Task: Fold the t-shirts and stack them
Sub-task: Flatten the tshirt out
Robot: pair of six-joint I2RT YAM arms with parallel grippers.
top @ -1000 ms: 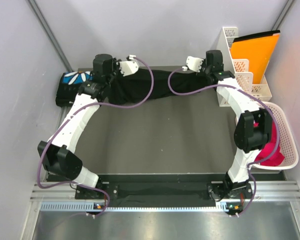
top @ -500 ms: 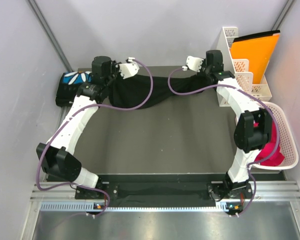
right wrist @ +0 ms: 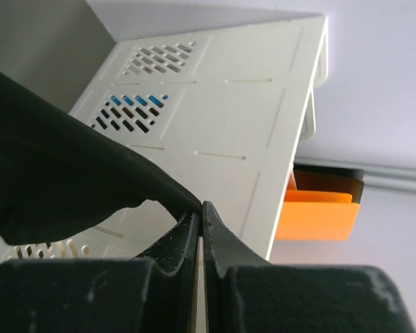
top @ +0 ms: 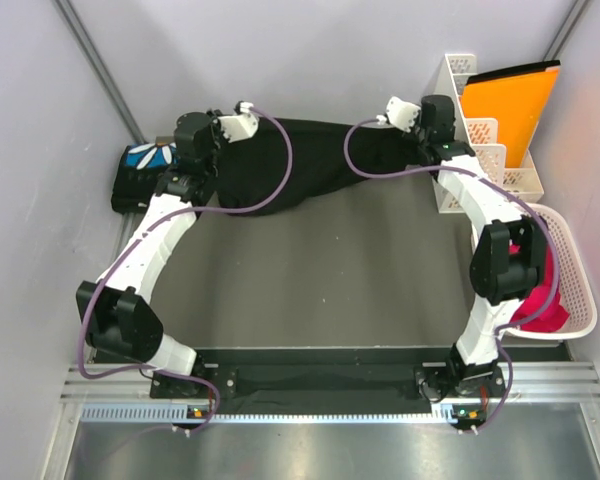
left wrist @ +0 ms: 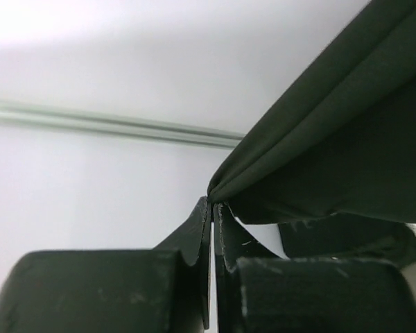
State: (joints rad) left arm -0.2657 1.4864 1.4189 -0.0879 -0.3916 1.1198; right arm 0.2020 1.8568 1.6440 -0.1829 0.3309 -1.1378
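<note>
A black t-shirt [top: 310,160] hangs stretched between my two grippers at the far side of the table. My left gripper [top: 248,128] is shut on its left edge; the left wrist view shows the cloth [left wrist: 333,152] pinched at the fingertips of the left gripper [left wrist: 213,202]. My right gripper [top: 400,125] is shut on the shirt's right edge, and in the right wrist view the cloth [right wrist: 55,173] runs into the tips of the right gripper [right wrist: 200,207]. A second t-shirt [top: 145,162], folded, with a blue print and white petals, lies at the far left.
A white file rack [top: 480,140] holding an orange folder [top: 515,100] stands at the far right, close to my right gripper. A white basket [top: 570,300] with pink cloth sits at the right edge. Grey walls close in the back and left.
Both grippers have risen and moved toward the back wall, lifting the black shirt so that it hangs wider and higher. The folded shirt has not moved.
</note>
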